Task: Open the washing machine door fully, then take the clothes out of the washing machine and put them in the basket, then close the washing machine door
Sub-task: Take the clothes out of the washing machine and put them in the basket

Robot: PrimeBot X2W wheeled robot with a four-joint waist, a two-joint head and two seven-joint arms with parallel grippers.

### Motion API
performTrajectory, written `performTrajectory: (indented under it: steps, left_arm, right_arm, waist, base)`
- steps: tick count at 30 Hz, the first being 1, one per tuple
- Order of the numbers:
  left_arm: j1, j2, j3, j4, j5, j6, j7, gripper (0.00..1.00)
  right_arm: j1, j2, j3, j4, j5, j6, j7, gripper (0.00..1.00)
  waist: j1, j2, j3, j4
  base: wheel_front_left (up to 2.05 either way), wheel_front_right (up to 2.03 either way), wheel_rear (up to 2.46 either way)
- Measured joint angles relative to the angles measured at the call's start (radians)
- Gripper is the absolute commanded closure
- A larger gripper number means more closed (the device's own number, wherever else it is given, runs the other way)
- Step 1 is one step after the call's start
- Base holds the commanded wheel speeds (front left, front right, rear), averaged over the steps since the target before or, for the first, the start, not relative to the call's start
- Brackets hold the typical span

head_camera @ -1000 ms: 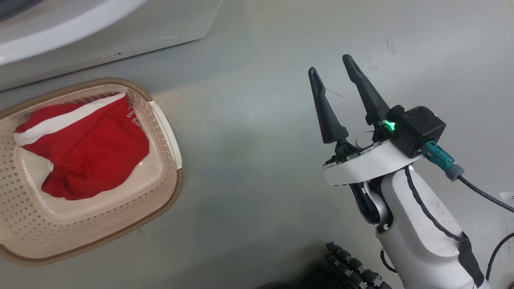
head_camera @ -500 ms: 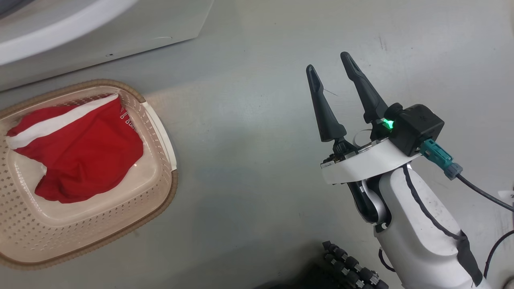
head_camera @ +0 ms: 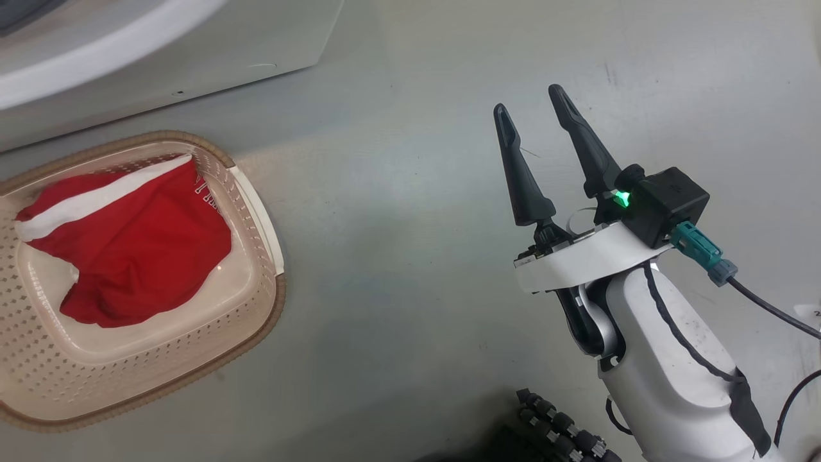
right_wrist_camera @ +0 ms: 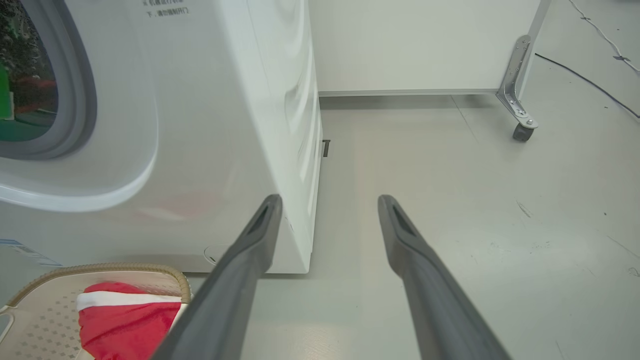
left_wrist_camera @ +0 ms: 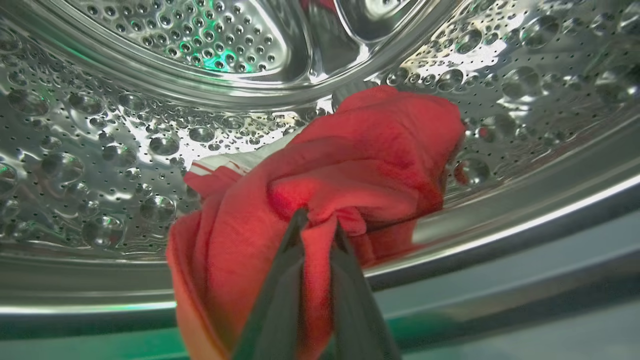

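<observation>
Inside the steel drum of the washing machine, my left gripper is shut on a fold of red clothes with a white trim band. Another red garment with a white band lies in the cream basket on the floor, left of my right gripper. That gripper hangs open over bare floor with nothing between its fingers. The basket and its red garment also sit at the lower left of the right wrist view. The washing machine door is out of view.
The washer's white front runs along the top left of the head view, just behind the basket. A white panel on a castor stands behind, with a black cable on the floor. Grey floor spreads to the right.
The head camera has shifted slightly, so the basket sits a little further left in the picture. My right arm has kept its pose.
</observation>
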Motion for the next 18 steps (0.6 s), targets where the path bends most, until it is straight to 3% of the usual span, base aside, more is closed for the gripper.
performTrajectory:
  steps: [18]
  left_arm:
    - [0.080,-0.123,0.034,0.010,-0.073,0.033,-0.254,1.00]
  right_arm:
    - [0.001,0.000,-0.014,0.026,-0.030,0.000,0.000,0.00]
  waist:
    - [-0.0001,0.0000,-0.061,0.032]
  base:
    - [0.00,0.00,0.00]
